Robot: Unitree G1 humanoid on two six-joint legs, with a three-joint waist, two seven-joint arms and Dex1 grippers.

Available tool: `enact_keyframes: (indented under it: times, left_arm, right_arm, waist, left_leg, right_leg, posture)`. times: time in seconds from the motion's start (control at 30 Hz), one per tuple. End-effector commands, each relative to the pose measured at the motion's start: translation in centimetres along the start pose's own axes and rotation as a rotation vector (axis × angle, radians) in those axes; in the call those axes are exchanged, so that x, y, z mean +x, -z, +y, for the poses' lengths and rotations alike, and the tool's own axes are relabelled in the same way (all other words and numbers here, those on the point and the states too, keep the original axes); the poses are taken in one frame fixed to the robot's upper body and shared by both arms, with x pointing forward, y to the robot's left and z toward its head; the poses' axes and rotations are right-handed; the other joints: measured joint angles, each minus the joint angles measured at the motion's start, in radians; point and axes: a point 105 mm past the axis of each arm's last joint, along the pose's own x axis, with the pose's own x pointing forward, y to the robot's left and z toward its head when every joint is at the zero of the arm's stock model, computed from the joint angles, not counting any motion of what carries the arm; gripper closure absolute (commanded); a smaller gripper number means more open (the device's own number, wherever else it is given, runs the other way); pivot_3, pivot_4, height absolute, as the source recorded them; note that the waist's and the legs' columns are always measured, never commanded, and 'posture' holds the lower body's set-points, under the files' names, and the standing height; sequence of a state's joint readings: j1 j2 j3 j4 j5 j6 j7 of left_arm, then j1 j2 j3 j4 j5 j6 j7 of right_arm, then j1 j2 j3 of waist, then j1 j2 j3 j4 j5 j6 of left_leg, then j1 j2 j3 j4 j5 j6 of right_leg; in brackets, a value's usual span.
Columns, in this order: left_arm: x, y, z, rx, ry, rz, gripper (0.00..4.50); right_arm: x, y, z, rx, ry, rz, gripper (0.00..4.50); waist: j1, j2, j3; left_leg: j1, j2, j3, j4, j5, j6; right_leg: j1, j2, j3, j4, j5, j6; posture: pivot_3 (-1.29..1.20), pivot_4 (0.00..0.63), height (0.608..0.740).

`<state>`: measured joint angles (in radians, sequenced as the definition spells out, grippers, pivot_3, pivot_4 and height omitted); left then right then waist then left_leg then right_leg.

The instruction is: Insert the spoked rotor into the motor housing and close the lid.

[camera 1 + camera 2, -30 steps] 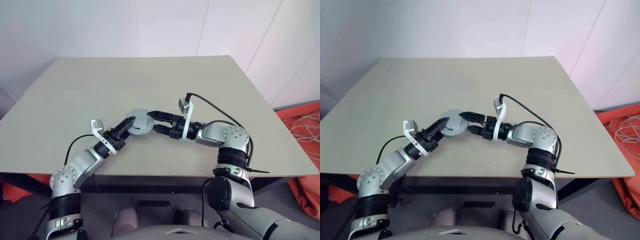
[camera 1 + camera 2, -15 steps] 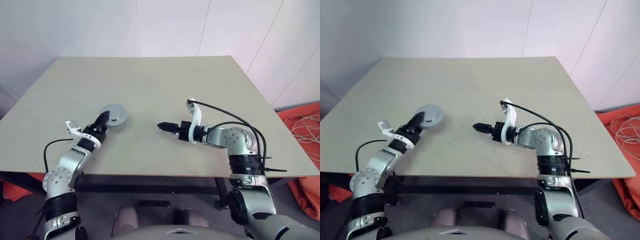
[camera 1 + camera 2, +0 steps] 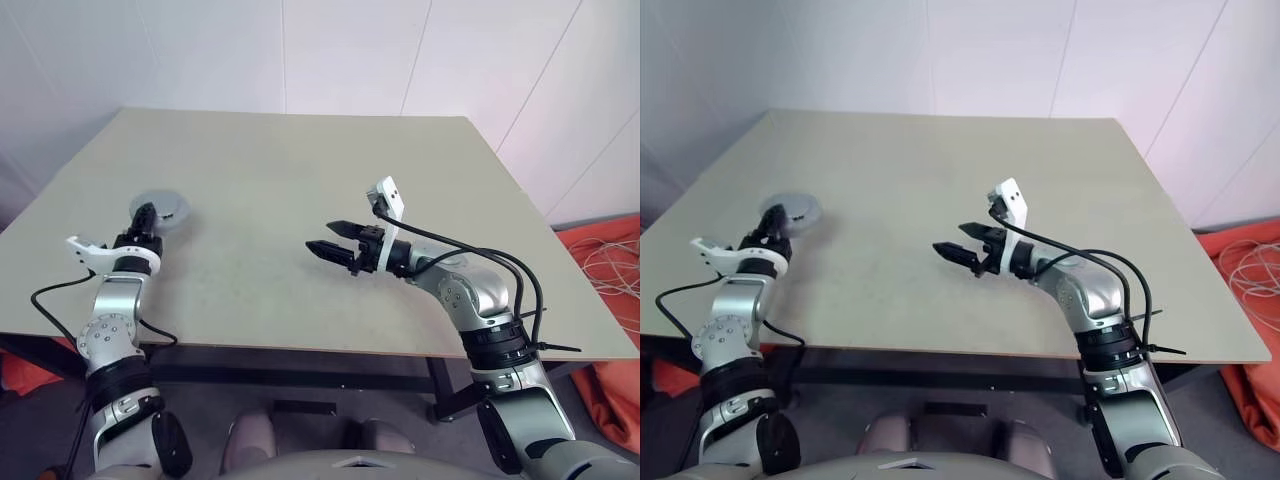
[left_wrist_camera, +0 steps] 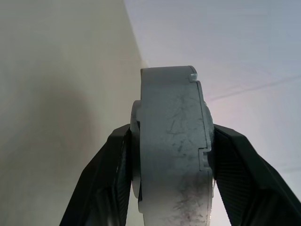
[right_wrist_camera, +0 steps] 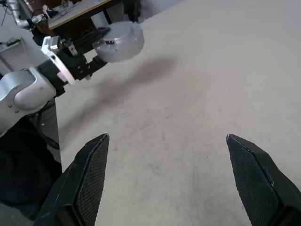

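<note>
The motor housing [image 3: 166, 207] is a round grey piece held just above the table's far left side. My left gripper [image 3: 147, 213] is shut on it, one black finger [image 4: 110, 179] on each flat face, so the left wrist view shows the housing [image 4: 171, 108] edge-on. I cannot tell the lid apart from the housing. The spoked rotor is hidden. My right gripper [image 3: 324, 237] hovers open and empty over the middle of the table, well to the right of the housing. The right wrist view shows the housing [image 5: 118, 41] far off to the upper left of my right gripper's [image 5: 167, 181] spread fingers.
The beige table [image 3: 300, 150] is bare around both grippers. White walls stand behind it. An orange cloth with white cables [image 3: 610, 260] lies on the floor to the right, beyond the table edge.
My left arm has swung from the table's middle to its far left, carrying the housing away from the right gripper. The right gripper stayed near the middle and rolled its wrist.
</note>
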<state>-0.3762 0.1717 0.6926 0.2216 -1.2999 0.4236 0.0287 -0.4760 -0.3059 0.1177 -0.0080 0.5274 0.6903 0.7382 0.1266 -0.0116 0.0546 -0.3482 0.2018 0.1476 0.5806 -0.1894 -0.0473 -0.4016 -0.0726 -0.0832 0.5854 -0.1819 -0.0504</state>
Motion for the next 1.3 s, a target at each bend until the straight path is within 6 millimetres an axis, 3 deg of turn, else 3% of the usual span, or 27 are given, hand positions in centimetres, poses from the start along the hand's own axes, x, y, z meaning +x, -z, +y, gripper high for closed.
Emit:
enact_keyframes:
  times: [0.03, 0.13, 0.33, 0.8, 0.83, 1.0, 1.17, 1.3]
  left_arm:
    - [1.0, -1.0, -2.0, -0.088, 0.066, -0.073, 2.4]
    - [1.6, -1.5, -0.4, -0.148, -0.029, -0.138, 2.4]
    - [2.3, -2.4, 0.6, -0.186, -0.116, -0.225, 2.4]
    - [2.2, -1.6, 2.9, -0.19, -0.288, -0.211, 2.4]
    - [2.1, -1.3, 3.5, -0.193, -0.33, -0.199, 1.68]
    - [1.6, -1.0, 4.9, -0.171, -0.441, -0.206, 0.14]
    - [0.9, -0.7, 4.7, -0.182, -0.48, -0.231, 0.03]
    - [-0.7, 0.8, 4.7, -0.198, -0.574, -0.214, 0.03]
  right_arm:
    - [-0.1, -1.7, 0.7, -0.066, -0.026, -0.045, 0.0]
    - [-0.2, -1.7, 1.0, -0.065, -0.033, -0.046, 0.0]
    - [0.0, -1.5, 1.5, -0.054, -0.051, -0.046, 0.0]
    - [0.0, -1.6, 1.4, -0.045, -0.042, -0.048, 0.0]
    - [0.0, -1.6, 1.4, -0.045, -0.042, -0.047, 0.0]
    - [0.0, -1.5, 1.3, -0.049, -0.041, -0.041, 0.0]
    - [-0.1, -1.4, 1.2, -0.05, -0.037, -0.039, 0.0]
    - [-0.2, -1.3, 1.2, -0.052, -0.035, -0.038, 0.0]
  waist:
    - [0.0, 0.0, 0.0]
    - [-0.001, 0.0, 0.0]
    - [-0.001, -0.004, 0.001]
    - [-0.001, -0.005, 0.001]
    - [0.0, -0.005, 0.001]
    - [0.0, -0.004, 0.001]
    - [-0.001, -0.004, 0.001]
    - [-0.001, -0.004, 0.001]
  left_leg:
    - [0.0, 0.0, 0.0, 0.0, 0.0, 0.0]
    - [0.0, 0.0, 0.0, 0.0, 0.0, 0.0]
    - [0.0, 0.001, 0.0, 0.0, 0.0, 0.0]
    - [0.0, 0.0, -0.001, 0.001, 0.0, 0.001]
    - [0.0, 0.0, -0.001, 0.001, 0.0, 0.001]
    - [0.003, -0.001, -0.001, 0.001, -0.001, 0.001]
    - [0.009, -0.001, -0.001, 0.001, -0.002, 0.004]
    - [0.008, -0.001, -0.001, 0.001, -0.002, 0.004]
  right_leg:
    - [0.0, 0.0, 0.0, 0.0, 0.0, 0.0]
    - [0.0, 0.0, 0.0, 0.002, 0.0, 0.0]
    - [0.0, 0.0, 0.0, 0.002, 0.0, 0.0]
    - [0.0, 0.0, 0.0, 0.003, 0.0, -0.001]
    - [0.0, 0.0, 0.0, 0.003, 0.0, -0.001]
    - [0.006, 0.0, 0.0, 0.003, 0.0, 0.0]
    - [0.012, 0.0, 0.0, 0.0, 0.0, 0.0]
    - [0.013, -0.001, 0.001, 0.0, 0.0, 0.0]
  posture:
    - [0.0, 0.0, 0.74]
    - [0.0, 0.0, 0.74]
    - [0.0, 0.0, 0.74]
    - [0.0, 0.0, 0.74]
    - [0.0, 0.0, 0.74]
    - [0.0, 0.0, 0.74]
    - [0.0, 0.0, 0.74]
    - [0.0, 0.0, 0.74]
